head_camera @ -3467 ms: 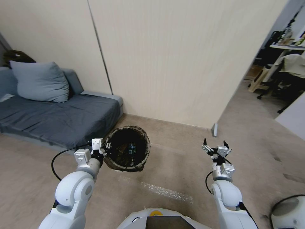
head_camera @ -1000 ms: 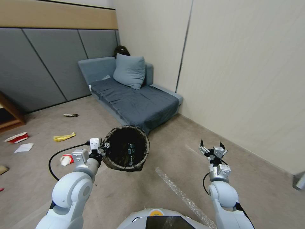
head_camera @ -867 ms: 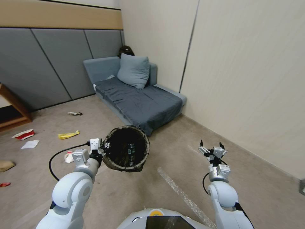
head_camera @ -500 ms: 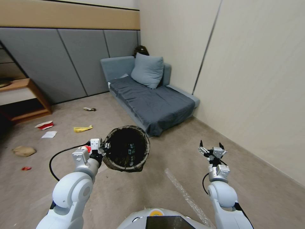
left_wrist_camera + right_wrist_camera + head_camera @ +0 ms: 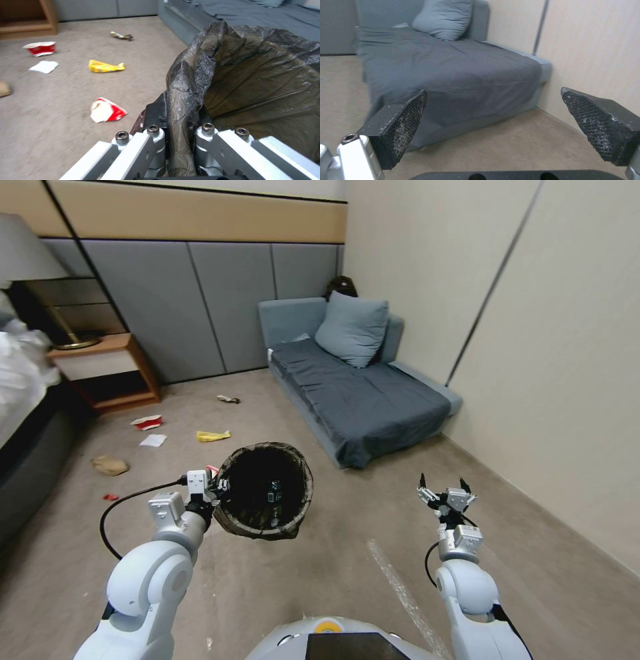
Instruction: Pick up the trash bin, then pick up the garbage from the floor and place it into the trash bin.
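While left gripper pinches trash bin crinkled liner, right gripper agape

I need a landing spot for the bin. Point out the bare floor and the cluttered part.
Bare carpet lies between the trash bin, held by the left claw, and the open right claw, toward the sofa. Crowded: litter from the yellow wrapper to the nightstand.

Glossy white rounded arms, black cables, silver hex-screwed wrists; black textured, perhaps rubber, fingertips.
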Motion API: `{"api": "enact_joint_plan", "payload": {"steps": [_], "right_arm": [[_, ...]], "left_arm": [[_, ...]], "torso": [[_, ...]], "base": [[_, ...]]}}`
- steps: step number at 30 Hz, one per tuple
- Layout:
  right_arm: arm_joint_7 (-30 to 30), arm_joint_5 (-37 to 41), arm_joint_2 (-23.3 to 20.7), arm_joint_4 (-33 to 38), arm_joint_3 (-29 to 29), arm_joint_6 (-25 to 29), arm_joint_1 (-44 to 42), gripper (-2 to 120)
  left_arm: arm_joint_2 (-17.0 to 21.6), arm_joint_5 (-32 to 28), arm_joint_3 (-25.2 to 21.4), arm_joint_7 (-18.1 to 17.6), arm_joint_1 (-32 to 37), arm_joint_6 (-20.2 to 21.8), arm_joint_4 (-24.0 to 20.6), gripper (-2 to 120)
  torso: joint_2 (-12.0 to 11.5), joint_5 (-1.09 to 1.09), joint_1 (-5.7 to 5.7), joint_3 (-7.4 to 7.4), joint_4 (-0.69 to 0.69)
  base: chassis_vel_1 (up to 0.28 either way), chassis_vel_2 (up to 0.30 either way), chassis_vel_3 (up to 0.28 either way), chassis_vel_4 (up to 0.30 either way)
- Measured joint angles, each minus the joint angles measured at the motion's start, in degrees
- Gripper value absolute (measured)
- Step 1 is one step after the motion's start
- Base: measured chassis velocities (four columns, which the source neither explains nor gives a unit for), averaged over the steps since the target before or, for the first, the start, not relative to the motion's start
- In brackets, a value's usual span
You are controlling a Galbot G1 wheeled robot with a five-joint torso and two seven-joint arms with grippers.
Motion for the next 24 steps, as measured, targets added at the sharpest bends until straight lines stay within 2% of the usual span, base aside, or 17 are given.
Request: {"api": "enact_joint_plan", "payload": {"steps": [24], "right_arm": [[0.3,0.0,0.4,0.1,-1.1,0.0,0.1,100]], "left_arm": [[0.6,-0.3,-1.0,0.4,0.0,0.0,0.0,5]], "torso": [[0.0,0.0,0.0,0.0,0.0]], "base": [[0.076,0.073,0.074,0.075]]}}
